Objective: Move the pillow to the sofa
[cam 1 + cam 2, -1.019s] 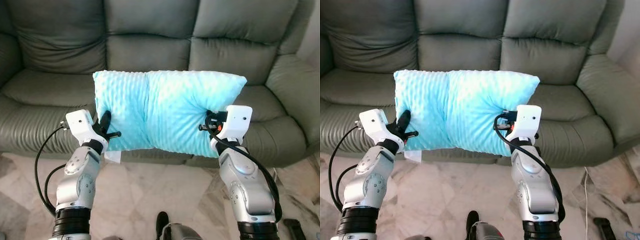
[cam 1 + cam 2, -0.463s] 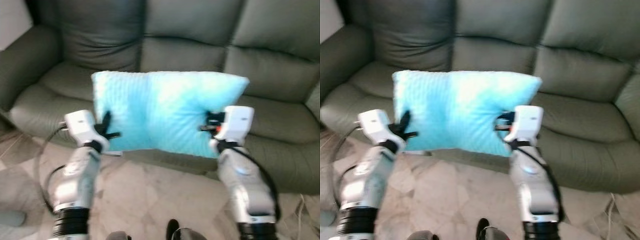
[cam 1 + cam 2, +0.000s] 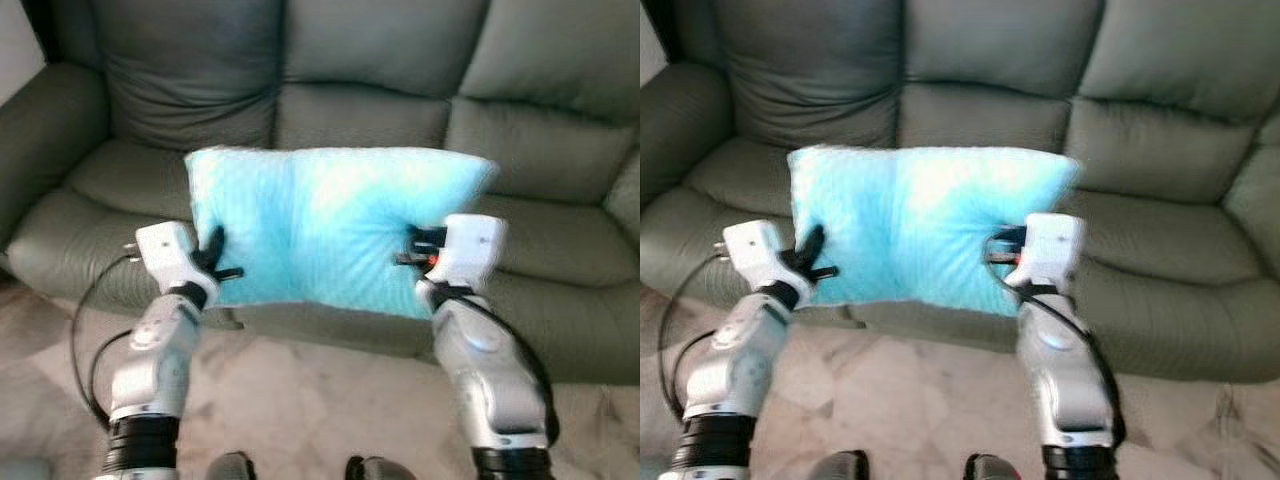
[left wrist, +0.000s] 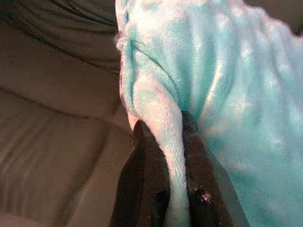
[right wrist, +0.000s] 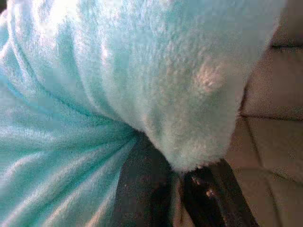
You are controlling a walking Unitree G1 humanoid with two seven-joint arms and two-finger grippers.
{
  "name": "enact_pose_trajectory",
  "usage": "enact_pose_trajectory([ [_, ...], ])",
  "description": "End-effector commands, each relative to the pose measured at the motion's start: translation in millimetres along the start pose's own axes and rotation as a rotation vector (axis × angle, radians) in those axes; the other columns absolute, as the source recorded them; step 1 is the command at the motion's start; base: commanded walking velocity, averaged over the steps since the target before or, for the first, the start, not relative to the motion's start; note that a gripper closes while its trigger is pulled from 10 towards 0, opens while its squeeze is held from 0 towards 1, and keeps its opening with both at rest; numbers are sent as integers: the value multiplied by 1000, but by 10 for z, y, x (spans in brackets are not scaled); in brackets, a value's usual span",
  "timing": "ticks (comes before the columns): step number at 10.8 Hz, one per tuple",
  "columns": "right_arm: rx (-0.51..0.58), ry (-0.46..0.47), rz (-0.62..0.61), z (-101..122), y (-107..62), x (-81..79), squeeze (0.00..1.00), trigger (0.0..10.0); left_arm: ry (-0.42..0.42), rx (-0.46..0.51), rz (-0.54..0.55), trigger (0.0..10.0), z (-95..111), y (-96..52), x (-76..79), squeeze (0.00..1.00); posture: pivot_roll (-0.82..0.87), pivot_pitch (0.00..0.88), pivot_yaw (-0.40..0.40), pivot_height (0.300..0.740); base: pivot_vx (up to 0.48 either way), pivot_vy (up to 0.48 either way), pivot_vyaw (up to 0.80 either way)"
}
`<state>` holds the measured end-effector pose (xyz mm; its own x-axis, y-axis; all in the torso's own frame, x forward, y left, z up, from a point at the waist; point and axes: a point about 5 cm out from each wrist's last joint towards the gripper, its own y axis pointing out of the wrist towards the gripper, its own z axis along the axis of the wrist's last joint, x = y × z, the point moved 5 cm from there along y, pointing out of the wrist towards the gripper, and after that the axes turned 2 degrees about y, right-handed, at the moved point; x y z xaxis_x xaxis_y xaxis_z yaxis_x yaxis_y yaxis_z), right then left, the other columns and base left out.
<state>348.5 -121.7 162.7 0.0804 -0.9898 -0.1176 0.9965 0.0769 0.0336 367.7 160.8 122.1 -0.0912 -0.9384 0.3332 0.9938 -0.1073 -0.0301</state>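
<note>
Pillow carried in both grippers, in front of the sofa

Eye views: the turquoise pillow [image 3: 330,225] hangs in the air between the left gripper [image 3: 215,262] and right gripper [image 3: 418,250], before the grey-green leather sofa [image 3: 380,110] and above the marble floor [image 3: 300,410].
Left wrist view: jaws clamped on a fold of the pillow's edge.
Right wrist view: jaws pinching the pillow's plush side.
Judged step: carrying to the seat; next calls for stepping closer, lowering onto the cushions, then releasing.
</note>
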Motion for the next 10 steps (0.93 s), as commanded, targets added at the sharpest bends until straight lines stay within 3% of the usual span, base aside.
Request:
enact_pose_trajectory([
  [1, 16, -11, -31, 49, -5, 107, 0, 10000, 15, -11, -39, 10000, -29, 23, 119, 0, -79, 202, -69, 740, 0, 0, 0],
  [5, 13, -15, -36, 41, -1, 116, 0, 10000, 127, -15, -72, 10000, -12, 29, 132, 0, -76, 196, -65, 740, 0, 0, 0],
  [6, 10, -12, -42, 38, 3, 128, 0, 10000, 164, -23, -43, 10000, -17, 29, 67, 0, -76, 195, -67, 740, 0, 0, 0],
  [7, 7, -15, -43, 33, 4, 130, 0, 10000, 166, -36, -39, 10000, -39, 29, 46, 0, -75, 195, -68, 740, 0, 0, 0],
  [8, -1, -15, -45, 20, 6, 134, 0, 10000, 83, -65, -77, 10000, -93, 20, 97, 0, -73, 196, -69, 740, 0, 0, -775],
  [10, -4, -15, -47, 13, 6, 136, 0, 10000, 89, -74, -46, 10000, -105, 10, 73, 0, -75, 200, -68, 740, 0, 0, -781],
])
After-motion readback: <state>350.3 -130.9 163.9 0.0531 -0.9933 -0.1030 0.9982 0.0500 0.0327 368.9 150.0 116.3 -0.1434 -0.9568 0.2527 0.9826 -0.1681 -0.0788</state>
